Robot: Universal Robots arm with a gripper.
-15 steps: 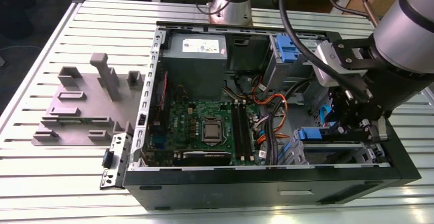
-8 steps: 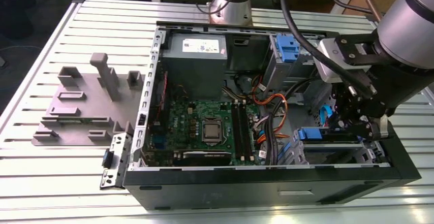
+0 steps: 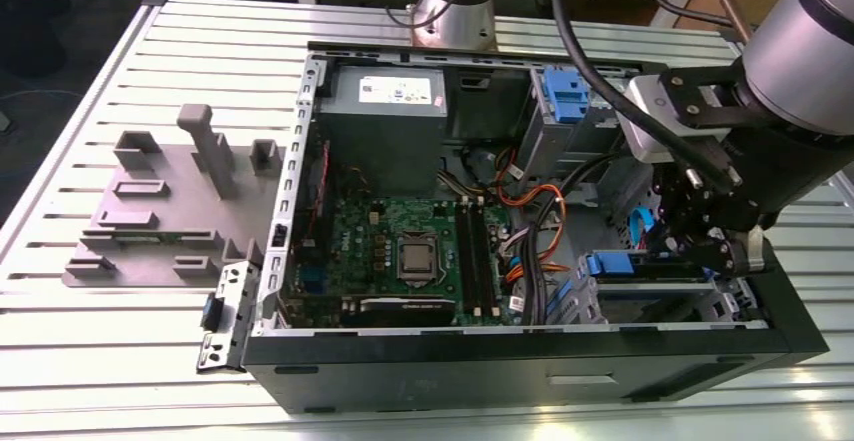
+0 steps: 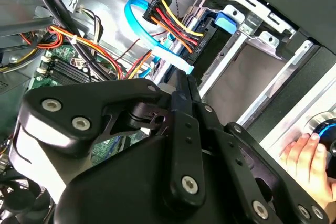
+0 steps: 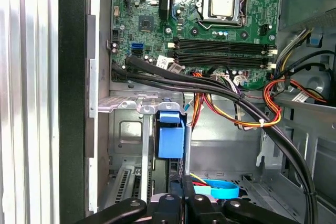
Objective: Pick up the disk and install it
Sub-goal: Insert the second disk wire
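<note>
Inside the open computer case (image 3: pixel 787 331), lying on its side on the slatted metal worktop (image 3: pixel 80 341): one disk (image 3: pixel 611 261), seated in the metal drive cage at the case's front corner, on the exterior view's right. Only the blue plastic end of its carrier and its long dark side show; the silver body is hidden by the cage walls. The same blue end appears in both wrist views (image 4: pixel 224 22) (image 5: pixel 170 140), slotted between the cage's sheet-metal rails. Gripper (image 3: pixel 701 256): black, on a silver arm, reaching down into the case just above the drive cage and apart from the disk. Its jaws are clenched together with nothing seen between them, as both wrist views show (image 4: pixel 181 85) (image 5: pixel 184 205). Blue flat cable (image 4: pixel 139 24): looped inside the case just beside the gripper, with a bundle of red, yellow and black wires (image 4: pixel 173 22) near it that ends in a black plug. Green circuit board (image 3: pixel 400 241): on the case floor, mid-case, carrying a processor socket (image 5: pixel 221 4) and long black memory slots (image 5: pixel 220 51). Grey power supply (image 3: pixel 384 111): rear corner of the case, next to the circuit board. Blue latch (image 3: pixel 567 91): on a grey cage at the front of the case, well apart from the disk. Grey fixture block (image 3: pixel 160 211): on the worktop outside the case, toward the exterior view's left. A person's hand (image 4: pixel 307 158): outside the case, over the worktop, fingertips by a blue-lit round button (image 4: pixel 328 129).
</note>
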